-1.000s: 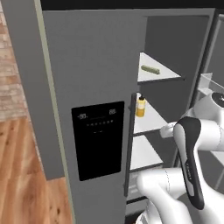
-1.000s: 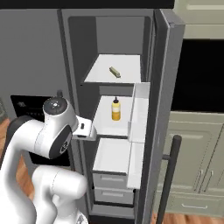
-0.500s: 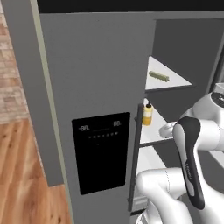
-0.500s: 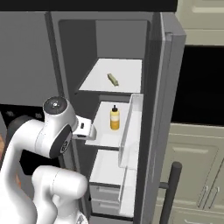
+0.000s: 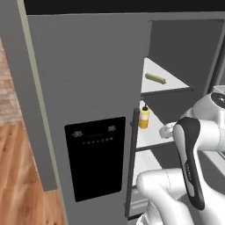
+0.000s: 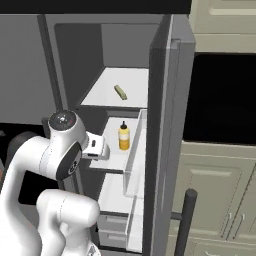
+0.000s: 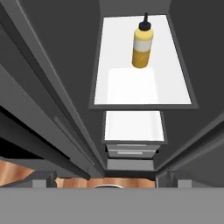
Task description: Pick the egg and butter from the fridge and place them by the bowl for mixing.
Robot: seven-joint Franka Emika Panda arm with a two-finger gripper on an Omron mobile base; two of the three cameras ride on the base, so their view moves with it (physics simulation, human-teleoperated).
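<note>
Fridge (image 6: 170, 100) stands open, right compartment exposed; grey body, white inner shelves. Butter (image 6: 120, 92) lies flat on the upper white shelf (image 6: 100, 97), a short pale yellow-green stick. In the right base view its long axis runs from about 11 o'clock to 5 o'clock, near end toward the open front; in the left base view the butter (image 5: 155, 78) reads roughly 10 to 4 o'clock, near the middle of the shelf. Nothing touches it. One shelf down, a yellow bottle (image 6: 123, 137) with a dark cap stands upright, just beside a clear door bin wall (image 6: 135, 150); the bottle (image 7: 142, 42) sits at 12 o'clock in the hand view, cap pointing away toward the back wall, on the white middle shelf (image 7: 170, 83). White drawers (image 7: 133, 146) lie below that shelf. Egg and bowl cannot be made out. The closed left door carries a black dispenser panel (image 5: 96, 162) and a dark vertical handle (image 5: 132, 162). Gripper (image 6: 97, 149) is at middle-shelf height at the fridge opening, jaws spread wide, grasping nothing. Room: wooden floor (image 5: 17, 176) and brick wall (image 5: 9, 92) at 9 o'clock of the fridge; cream cabinets (image 6: 220, 200) and a dark recess (image 6: 220, 95) at 3 o'clock.
</note>
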